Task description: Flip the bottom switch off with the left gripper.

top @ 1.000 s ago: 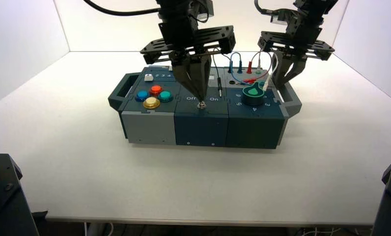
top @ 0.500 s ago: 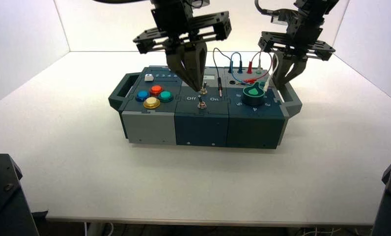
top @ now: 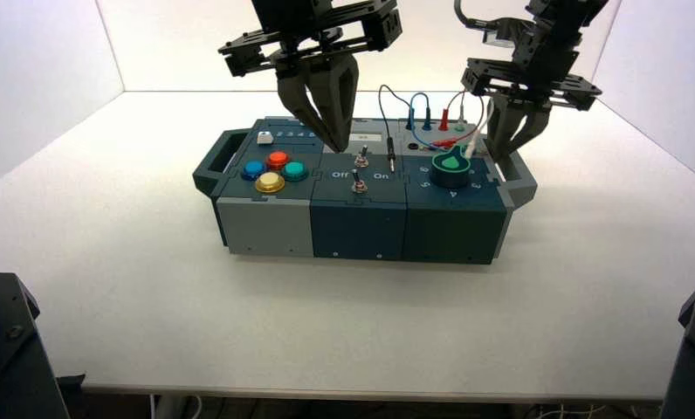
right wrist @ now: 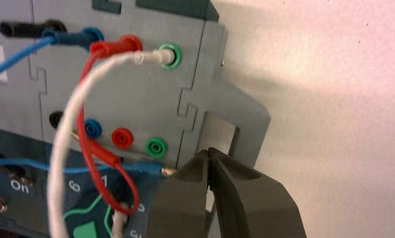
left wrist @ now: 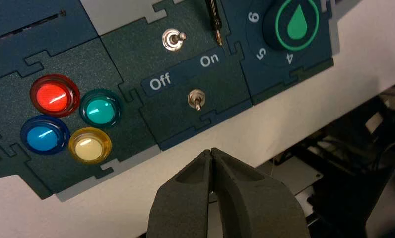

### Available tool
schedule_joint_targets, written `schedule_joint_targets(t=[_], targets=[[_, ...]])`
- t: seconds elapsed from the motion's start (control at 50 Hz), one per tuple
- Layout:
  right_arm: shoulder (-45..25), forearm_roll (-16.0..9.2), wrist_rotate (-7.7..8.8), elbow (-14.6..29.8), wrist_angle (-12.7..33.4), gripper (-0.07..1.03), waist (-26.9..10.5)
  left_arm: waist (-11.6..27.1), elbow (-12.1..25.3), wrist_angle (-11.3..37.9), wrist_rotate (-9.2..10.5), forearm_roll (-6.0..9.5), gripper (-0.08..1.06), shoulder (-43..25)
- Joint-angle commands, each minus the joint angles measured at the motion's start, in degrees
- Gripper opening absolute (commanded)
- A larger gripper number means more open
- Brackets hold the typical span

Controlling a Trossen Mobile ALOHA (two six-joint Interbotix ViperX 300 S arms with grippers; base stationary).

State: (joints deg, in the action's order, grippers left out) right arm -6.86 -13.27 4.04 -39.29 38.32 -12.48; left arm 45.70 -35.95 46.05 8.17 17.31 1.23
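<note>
- The table is white and carries the box, a dark teal body with a grey front panel at its left.
- The left gripper hangs above the box's rear middle, clear of the panel, its fingers pressed together at the tips.
- The right gripper hangs over the box's right rear corner near the wires, its fingers closed together.
- Four round buttons, red, green, blue and yellow, sit on the left section.
- The green knob sits on the right section.
- The bottom switch stands on the middle section, just below the gap between the "Off" and "On" labels, untouched, its lever pointing toward "Off".
- The top switch sits behind it.
</note>
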Motion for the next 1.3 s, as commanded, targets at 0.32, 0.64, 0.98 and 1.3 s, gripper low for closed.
schedule_joint_targets(t=[0.32, 0.64, 0.98, 1.3], targets=[[7.6, 0.1, 0.26, -1.8, 1.8, -0.02, 0.0, -0.3, 1.3, 1.8, -5.27, -0.09, -0.03, 1.8], [14.6, 0.0, 0.35, -3.5, 3.5, -0.02, 0.0, -1.1, 1.8, 1.8, -9.93, -0.09, -0.03, 1.9], [23.3, 0.0, 0.35, -5.0, 7.6, -0.02, 0.0, -1.6, 2.3, 4.2, -12.74, -0.09, -0.03, 2.6], [30.7, -1.7, 3.69, -5.4, 11.4, -0.02, -0.2, -2.6, 2.7, 5.3, -15.21, -0.09, -0.03, 3.7]])
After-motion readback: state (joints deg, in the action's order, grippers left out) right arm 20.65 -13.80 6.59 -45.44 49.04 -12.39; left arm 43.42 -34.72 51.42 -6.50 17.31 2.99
